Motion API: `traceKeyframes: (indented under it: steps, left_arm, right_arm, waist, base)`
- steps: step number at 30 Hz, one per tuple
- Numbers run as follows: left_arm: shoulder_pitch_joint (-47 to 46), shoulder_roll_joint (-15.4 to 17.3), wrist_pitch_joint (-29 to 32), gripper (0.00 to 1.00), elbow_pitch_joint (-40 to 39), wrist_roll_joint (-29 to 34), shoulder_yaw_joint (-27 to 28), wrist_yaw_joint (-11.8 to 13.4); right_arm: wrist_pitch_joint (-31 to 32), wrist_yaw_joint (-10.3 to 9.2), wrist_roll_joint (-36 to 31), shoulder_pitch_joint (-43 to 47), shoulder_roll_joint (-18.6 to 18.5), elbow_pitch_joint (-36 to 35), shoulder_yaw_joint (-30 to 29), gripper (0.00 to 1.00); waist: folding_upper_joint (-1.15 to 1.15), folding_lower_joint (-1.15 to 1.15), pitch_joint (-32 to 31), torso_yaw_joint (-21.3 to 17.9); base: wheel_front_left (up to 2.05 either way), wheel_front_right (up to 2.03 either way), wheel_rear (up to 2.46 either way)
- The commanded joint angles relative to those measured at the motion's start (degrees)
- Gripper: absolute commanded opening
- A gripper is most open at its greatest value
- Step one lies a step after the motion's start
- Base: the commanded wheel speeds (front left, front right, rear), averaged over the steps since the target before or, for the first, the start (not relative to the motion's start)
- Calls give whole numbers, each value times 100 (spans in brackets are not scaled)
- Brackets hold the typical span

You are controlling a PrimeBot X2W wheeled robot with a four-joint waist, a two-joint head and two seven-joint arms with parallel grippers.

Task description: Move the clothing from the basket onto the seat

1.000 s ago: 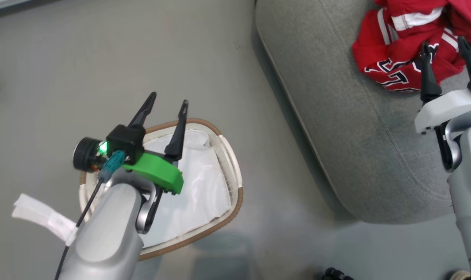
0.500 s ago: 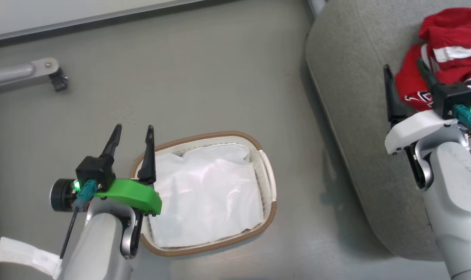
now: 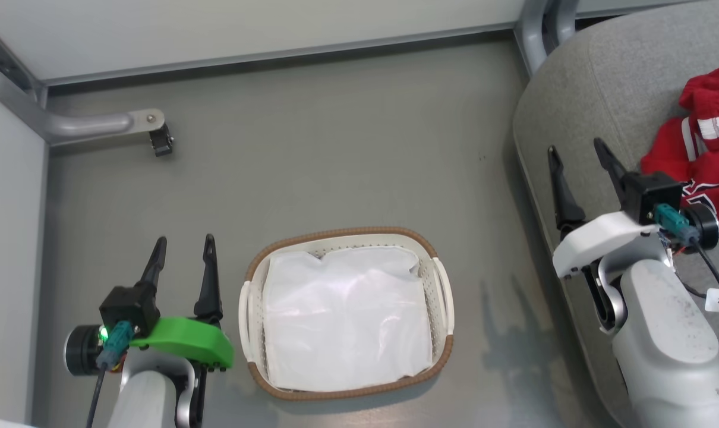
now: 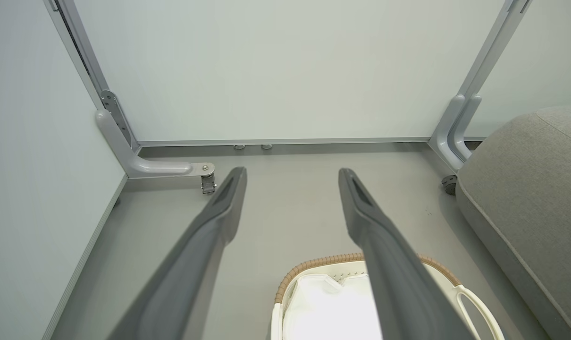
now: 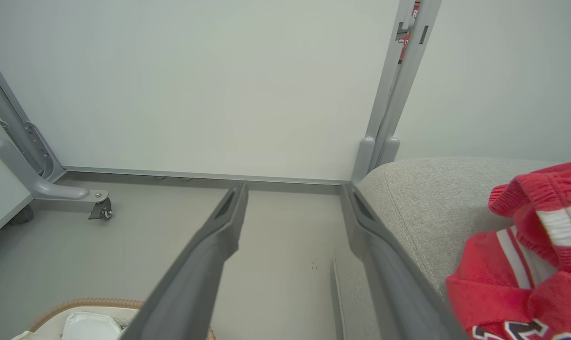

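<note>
The left gripper (image 3: 185, 239) has its two dark fingers spread as wide as they go. Nothing sits between them and they touch nothing. It hangs over the grey floor (image 3: 336, 148), its fingers pointing away from the robot toward the pale wall panel (image 4: 276, 71). Its pale forearm comes up from the bottom edge of the head view and ends in a green wrist piece (image 3: 184, 346).

The basket (image 3: 341, 232) stands on the floor just to the right of this gripper, close beside the right finger but apart from it. In the left wrist view its brown rim passes partly behind that finger. A flat white sheet (image 3: 344, 318) covers the basket's bottom. A grey metal leg with a caster (image 3: 98, 125) lies ahead and to the left of the fingers.

The right gripper (image 3: 574, 145) is just as wide open and just as empty. It hovers over the near left edge of the seat (image 3: 597, 89), fingers pointing forward and leaning a little left. Its forearm comes up from the lower right and carries a white wrist piece (image 3: 597, 238).

The clothing (image 3: 707, 172) lies on the seat to the right of this gripper, level with its fingers. It is a crumpled red heap showing white stripes and dark, white-edged letters. In the right wrist view the heap is clear of the right fingertip. Whether it brushes the finger lower down cannot be told.
</note>
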Motion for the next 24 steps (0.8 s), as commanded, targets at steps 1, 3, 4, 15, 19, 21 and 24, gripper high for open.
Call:
traceKeyframes:
  steps: [1, 3, 4, 15, 19, 21, 24]
  left_arm:
    - [165, 0, 1, 100, -17, 21, 38, -27]
    - [241, -8, 1, 100, -37, 34, 104, -61]
    - [295, -13, 0, 100, -55, 36, 139, -65]
    - [849, -30, 0, 100, -162, 17, 371, -159]
    - [1039, -30, 0, 100, -144, -144, 442, -171]
    - [1144, -30, 1, 100, -143, -171, 459, -174]
    - [1277, -29, 1, 100, -161, -220, 491, -174]
  right_arm:
    - [-27, -9, 7, 151, -14, -8, -22, 100]
    - [-27, -9, 21, 267, 25, -5, -40, 100]
    - [-27, -9, 45, 325, 52, -2, -73, 100]
    - [-27, -9, 142, 897, 182, -43, 4, 100]
    - [-27, -9, 153, 1124, 213, -69, -34, 100]
    - [-27, -9, 158, 1237, 239, -86, -88, 100]
    - [-27, -9, 146, 1368, 273, -110, -106, 100]
  waist:
    - [0, 0, -161, 99]
    - [0, 0, -234, 103]
    - [0, 0, -274, 102]
    - [0, 0, -687, 58]
    - [0, 0, -858, 65]
    - [0, 0, -933, 72]
    - [0, 0, -1035, 73]
  base:
    - [0, 0, 0]
    - [0, 0, 0]
    - [0, 0, 0]
    - [0, 0, 0]
    - [0, 0, 0]
    - [0, 0, 0]
    - [0, 0, 0]
